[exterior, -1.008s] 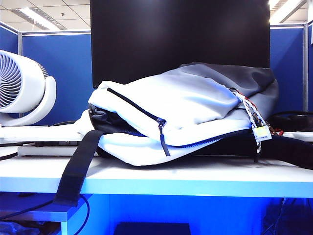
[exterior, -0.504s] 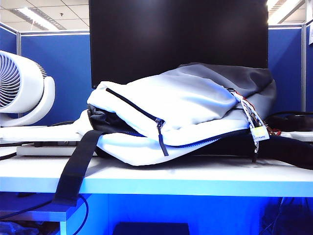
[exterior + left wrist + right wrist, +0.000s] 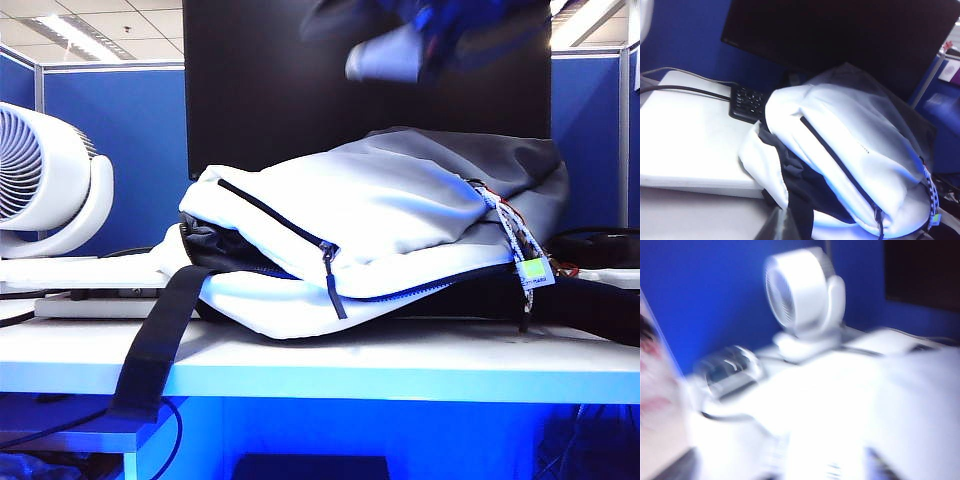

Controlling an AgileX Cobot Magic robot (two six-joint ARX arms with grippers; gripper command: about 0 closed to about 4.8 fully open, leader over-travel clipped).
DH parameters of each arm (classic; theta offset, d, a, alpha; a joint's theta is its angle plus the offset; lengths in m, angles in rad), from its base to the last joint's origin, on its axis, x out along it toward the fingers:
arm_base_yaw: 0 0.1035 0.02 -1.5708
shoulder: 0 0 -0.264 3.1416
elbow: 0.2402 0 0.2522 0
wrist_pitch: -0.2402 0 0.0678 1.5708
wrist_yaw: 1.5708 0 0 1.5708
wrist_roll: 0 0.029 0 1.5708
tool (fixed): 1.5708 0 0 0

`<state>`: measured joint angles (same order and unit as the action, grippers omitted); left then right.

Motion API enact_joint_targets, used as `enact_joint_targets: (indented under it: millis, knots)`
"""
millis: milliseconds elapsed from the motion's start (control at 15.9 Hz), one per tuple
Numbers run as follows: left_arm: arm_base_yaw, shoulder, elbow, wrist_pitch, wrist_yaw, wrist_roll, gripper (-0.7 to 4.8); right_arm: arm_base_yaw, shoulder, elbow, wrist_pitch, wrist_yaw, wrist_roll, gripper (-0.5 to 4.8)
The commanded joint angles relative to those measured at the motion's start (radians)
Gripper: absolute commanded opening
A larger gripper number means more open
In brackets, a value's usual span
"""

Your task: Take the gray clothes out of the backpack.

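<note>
The backpack lies on its side on the white table, white panels to the front, gray section behind. Its main zipper gapes at the left end, and the dark gray clothes bulge out of the gap; the left wrist view shows them as dark folds inside the opening. My left gripper is shut and empty, its tip well away from the bag's open end. My right gripper is a moving blur high above the backpack, in front of the monitor. Its wrist view is smeared, so its jaws cannot be read.
A white fan stands at the table's left end. A black monitor rises behind the bag. The wide black strap hangs over the front edge. A white slab and a black keypad lie beside the bag.
My right arm has swung into the top of the exterior view, blurred by speed. The backpack has stayed where it was.
</note>
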<state>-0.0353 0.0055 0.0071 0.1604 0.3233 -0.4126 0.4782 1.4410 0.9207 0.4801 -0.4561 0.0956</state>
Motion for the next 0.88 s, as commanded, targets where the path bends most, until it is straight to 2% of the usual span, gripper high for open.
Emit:
enact_joint_targets:
  millis: [63,126,189,315,378,504,567,630,693,819,882]
  knots:
    - [-0.006,-0.002,0.001,0.013,-0.055,-0.007,-0.02,0.105,0.061,0.013,-0.012,0.281,-0.278,4.79]
    - [-0.006,-0.002,0.001,0.011,-0.062,-0.01,-0.02,0.155,0.1,0.014,0.012,0.371,-0.408,4.79]
    - [-0.006,-0.002,0.001,0.012,-0.061,-0.011,-0.02,0.192,0.134,0.02,0.027,0.393,-0.469,4.79]
    - [-0.006,-0.002,0.001,0.021,-0.061,-0.01,-0.02,0.245,0.211,0.058,0.023,0.45,-0.528,4.79]
    - [-0.006,-0.002,0.001,0.021,-0.061,-0.01,-0.02,0.282,0.288,0.108,0.023,0.555,-0.568,4.79]
    - [-0.006,-0.002,0.001,0.02,-0.046,-0.01,-0.02,0.298,0.374,0.182,-0.008,0.597,-0.563,4.79]
    - [-0.006,-0.002,0.001,0.019,-0.047,-0.01,-0.02,0.303,0.42,0.237,-0.074,0.619,-0.564,4.79]
    - [-0.006,-0.002,0.001,0.019,-0.046,-0.01,-0.02,0.309,0.452,0.271,-0.103,0.681,-0.564,4.79]
    - [-0.006,-0.002,0.001,0.019,-0.046,-0.01,-0.02,0.309,0.479,0.294,-0.109,0.797,-0.564,4.79]
    - [-0.006,-0.002,0.001,0.019,-0.05,-0.006,-0.02,0.307,0.48,0.294,-0.109,0.887,-0.563,4.79]
    - [-0.006,-0.002,0.001,0.019,-0.05,-0.007,-0.02,0.304,0.478,0.295,-0.108,0.905,-0.563,3.44]
